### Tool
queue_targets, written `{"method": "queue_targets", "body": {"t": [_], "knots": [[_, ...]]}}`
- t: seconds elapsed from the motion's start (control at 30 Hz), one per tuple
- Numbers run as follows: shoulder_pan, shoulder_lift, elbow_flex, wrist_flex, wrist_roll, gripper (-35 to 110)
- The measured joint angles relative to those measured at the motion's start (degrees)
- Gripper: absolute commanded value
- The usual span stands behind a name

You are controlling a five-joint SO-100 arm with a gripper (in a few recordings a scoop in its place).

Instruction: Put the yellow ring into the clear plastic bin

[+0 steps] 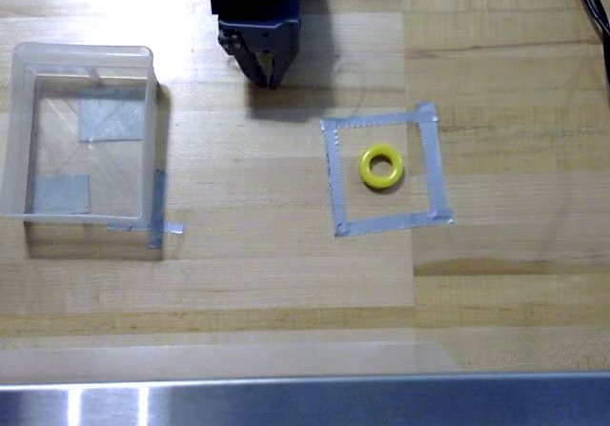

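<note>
The yellow ring [381, 167] lies flat on the wooden table, inside a square outline of grey tape [384, 170] right of centre. The clear plastic bin [19, 131] stands at the left, with grey tape patches showing through its bottom and nothing in it. My black gripper [271, 80] hangs at the top centre, fingertips pointing down the picture and close together, shut on nothing. It is up and to the left of the ring, and to the right of the bin's far corner.
Strips of grey tape [157, 218] stick out from under the bin's near right corner. A metal rail [305, 402] runs along the table's front edge. Bare wood lies between the bin and the tape square.
</note>
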Motion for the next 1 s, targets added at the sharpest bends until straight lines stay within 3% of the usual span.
{"method": "queue_targets", "body": {"t": [1.0], "knots": [[-2.9,0.0,0.0,0.0,0.5,0]]}}
